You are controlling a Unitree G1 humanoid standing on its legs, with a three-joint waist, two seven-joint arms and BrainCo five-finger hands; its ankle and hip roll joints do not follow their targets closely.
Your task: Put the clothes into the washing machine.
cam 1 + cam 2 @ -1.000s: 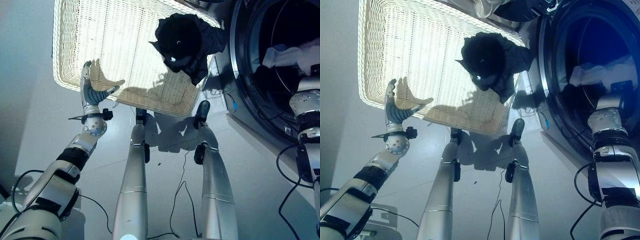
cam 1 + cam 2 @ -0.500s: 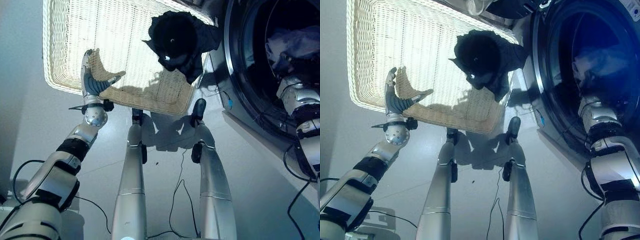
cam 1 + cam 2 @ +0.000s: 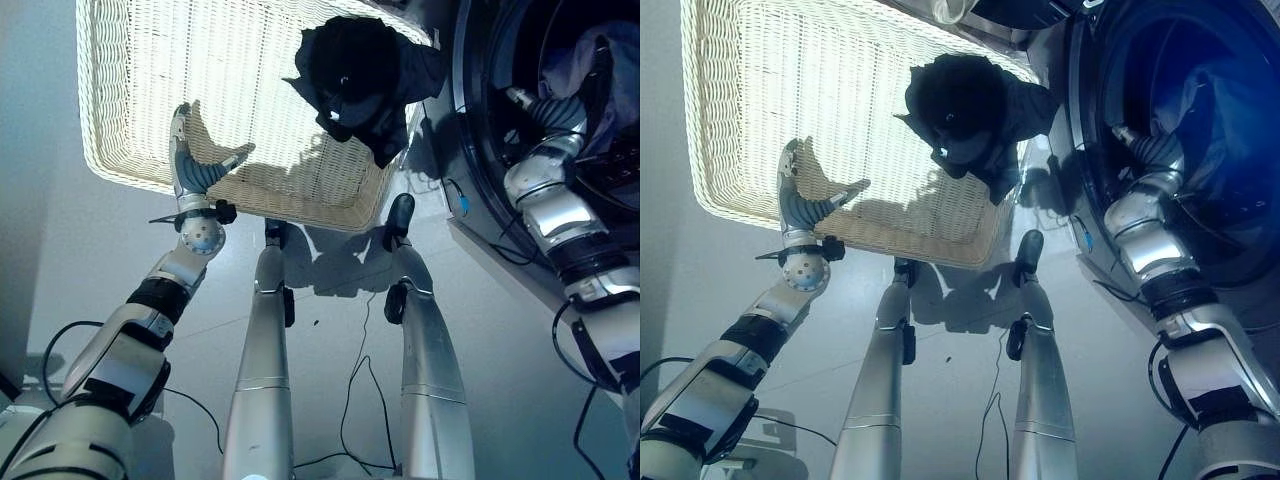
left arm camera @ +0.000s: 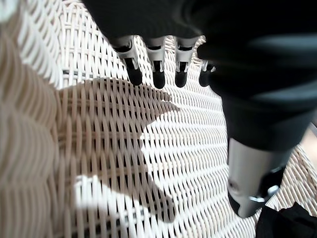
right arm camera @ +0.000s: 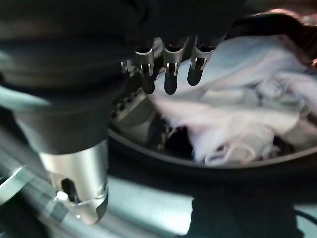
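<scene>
A black garment (image 3: pixel 360 75) lies in the white wicker basket (image 3: pixel 140 70) and drapes over its rim on the washing machine's side. My left hand (image 3: pixel 195 165) hangs open over the basket's near rim, apart from the garment; its fingers (image 4: pixel 158 74) are straight above the bare weave (image 4: pixel 99 148). My right hand (image 3: pixel 555 108) reaches into the washing machine's round opening (image 3: pixel 462 150). In the right wrist view its fingers (image 5: pixel 169 72) are straight and hold nothing. Light clothes (image 5: pixel 237 114) lie inside the drum just past them.
The basket stands on the pale floor to the left of the machine. More cloth (image 3: pixel 950 10) shows beyond the basket's far edge. A corner of the black garment (image 4: pixel 287 223) appears in the left wrist view.
My right arm has swung forward and slightly down, bringing the hand into the drum opening beside the light clothes. The left hand has stayed over the basket's rim. The view has shifted slightly.
</scene>
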